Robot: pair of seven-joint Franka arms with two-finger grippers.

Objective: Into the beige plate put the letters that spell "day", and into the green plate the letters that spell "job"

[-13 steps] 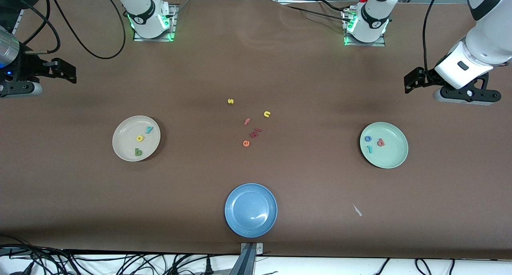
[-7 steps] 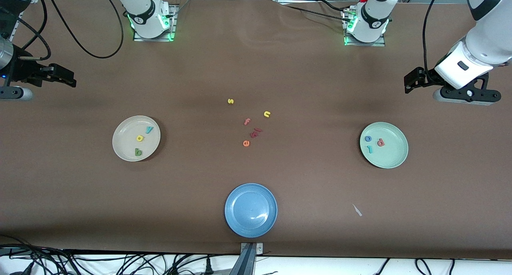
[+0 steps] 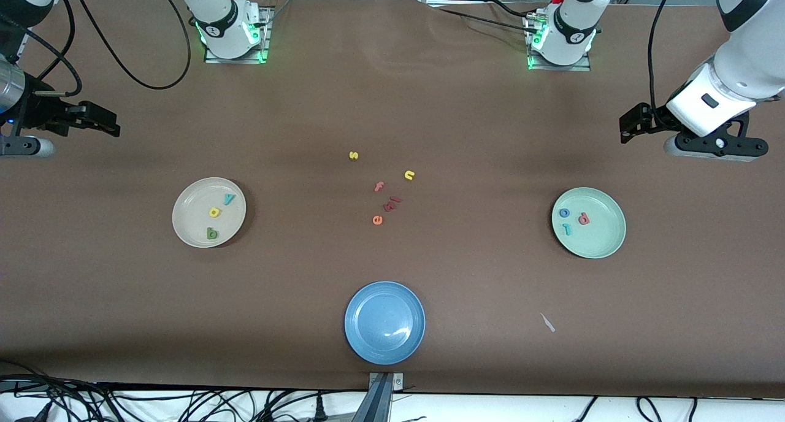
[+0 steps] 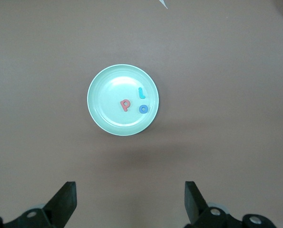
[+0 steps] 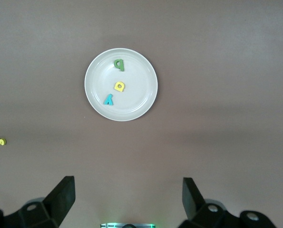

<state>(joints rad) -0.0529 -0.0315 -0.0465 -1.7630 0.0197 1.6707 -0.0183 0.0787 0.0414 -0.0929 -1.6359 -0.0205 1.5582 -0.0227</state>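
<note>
Letters that spell "day" (image 3: pixel 216 214) lie in the beige plate (image 3: pixel 185 210); the letters that spell "job" (image 3: pixel 573 219) lie in the green plate (image 3: pixel 604 232). Left gripper (image 4: pixel 129 202) hangs spread and empty above the table near the green plate, right gripper (image 5: pixel 128 199) likewise near the beige.

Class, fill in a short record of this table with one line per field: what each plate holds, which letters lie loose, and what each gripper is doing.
beige plate: green, yellow, teal letters
green plate: blue, red, teal letters
blue plate: holds nothing
loose letters: mid-table, between the beige and green plates
left gripper: open, holds nothing, waits
right gripper: open, holds nothing, waits
</note>
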